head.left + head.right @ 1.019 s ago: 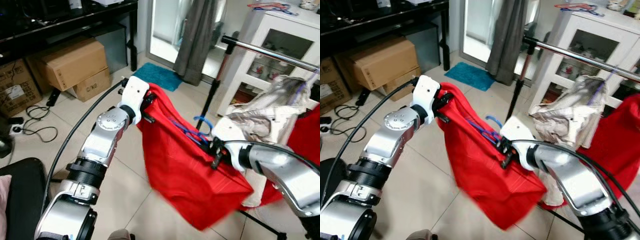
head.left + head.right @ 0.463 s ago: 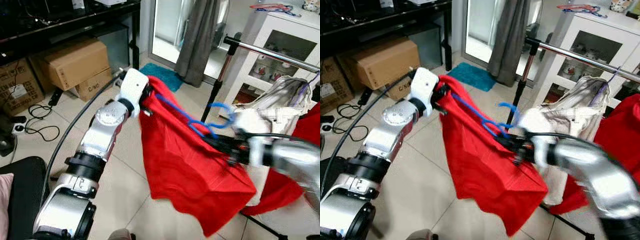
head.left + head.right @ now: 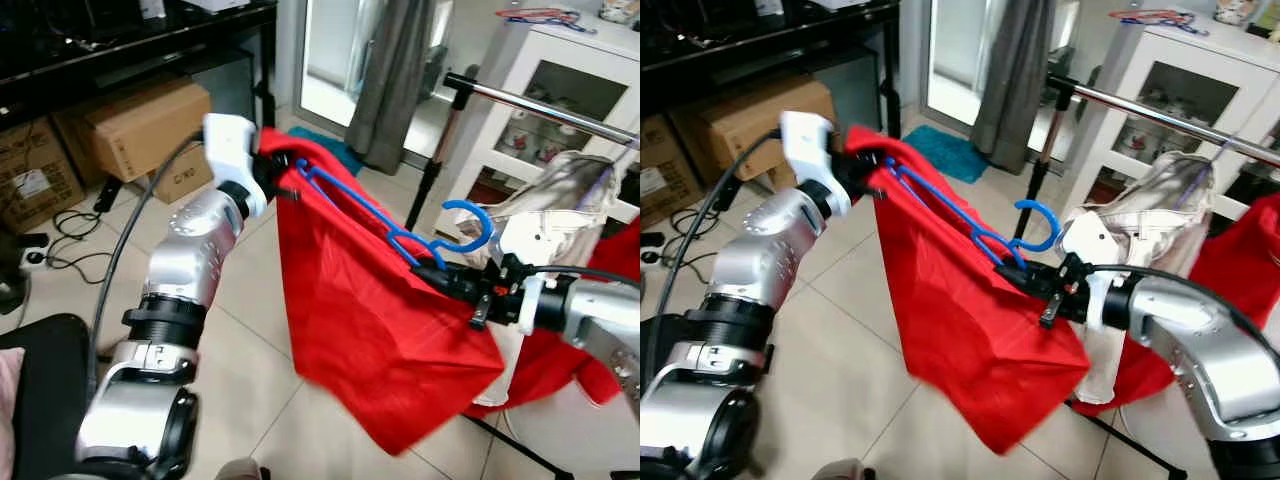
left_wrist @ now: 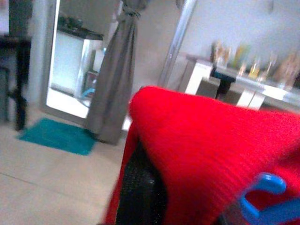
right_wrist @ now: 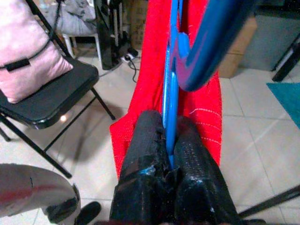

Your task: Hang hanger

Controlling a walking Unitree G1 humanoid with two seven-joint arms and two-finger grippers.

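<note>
The right gripper is clamped on the neck of the blue plastic hanger, just below its hook, so the hook stands free above the fingers to catch the silver metal rail beyond. The left gripper pinches the red cloth garment beside the hanger's far end, keeping it spread. Labels on the brown cardboard boxes are illegible.

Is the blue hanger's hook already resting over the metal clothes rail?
No, the blue hanger is held below the metal clothes rail, its hook in open air.
</note>
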